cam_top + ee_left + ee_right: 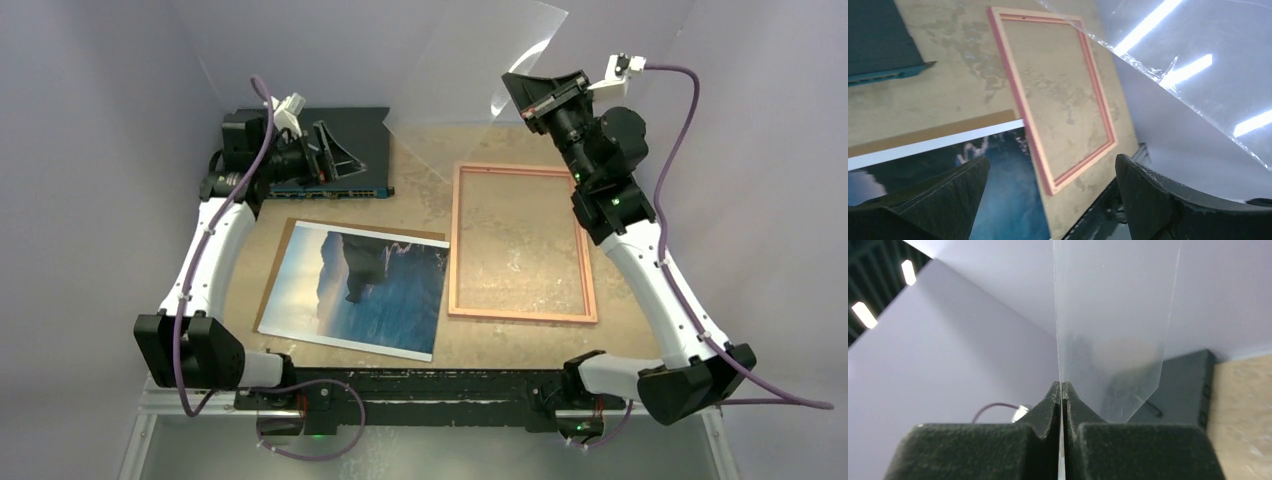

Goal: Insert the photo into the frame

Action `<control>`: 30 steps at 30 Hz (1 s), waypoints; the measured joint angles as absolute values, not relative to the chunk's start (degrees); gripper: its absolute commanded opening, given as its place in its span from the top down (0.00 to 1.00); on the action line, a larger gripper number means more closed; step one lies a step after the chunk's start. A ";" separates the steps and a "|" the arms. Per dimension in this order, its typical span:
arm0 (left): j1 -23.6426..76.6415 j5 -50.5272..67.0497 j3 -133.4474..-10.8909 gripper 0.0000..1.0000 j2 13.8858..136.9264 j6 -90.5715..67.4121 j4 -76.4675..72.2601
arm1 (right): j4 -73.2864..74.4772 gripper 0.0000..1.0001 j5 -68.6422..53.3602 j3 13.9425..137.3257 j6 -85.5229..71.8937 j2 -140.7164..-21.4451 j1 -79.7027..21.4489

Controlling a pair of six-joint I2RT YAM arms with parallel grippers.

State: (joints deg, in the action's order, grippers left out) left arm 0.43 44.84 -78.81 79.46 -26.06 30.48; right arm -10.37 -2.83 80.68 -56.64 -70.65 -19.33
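Note:
The photo point(360, 290), dark blue with white streaks, lies face up at the table's front left on the brown backing board point(300, 228). It also shows in the left wrist view point(998, 190). The pink frame point(455, 250) lies flat to its right, back up, with no pane in it; it also shows in the left wrist view point(1013, 75). My right gripper point(522, 92) is shut on the clear pane point(470, 70) and holds it in the air at the back; the pane point(1113, 330) stands edge-on between its fingers. My left gripper point(325, 150) is open and empty at the back left.
A dark flat electronics box point(350, 125) lies at the back left under my left gripper. Pale walls close in the table at the back and both sides. A black rail point(420, 385) runs along the near edge.

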 measured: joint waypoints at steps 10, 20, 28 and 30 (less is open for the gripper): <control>3.22 39.27 -70.61 0.01 72.36 -56.01 7.92 | -23.09 1.00 4.19 77.76 -63.53 -73.71 -27.81; 4.97 34.70 -67.77 0.00 71.35 -65.65 2.02 | -31.03 1.00 9.50 71.66 -71.88 -76.12 -32.77; 4.82 32.32 -67.75 0.00 72.10 -67.02 2.11 | -34.39 1.00 14.98 69.69 -74.08 -76.36 -36.93; 4.60 32.05 -67.83 0.00 72.34 -67.02 2.26 | -34.50 1.00 16.14 68.77 -74.35 -76.12 -37.52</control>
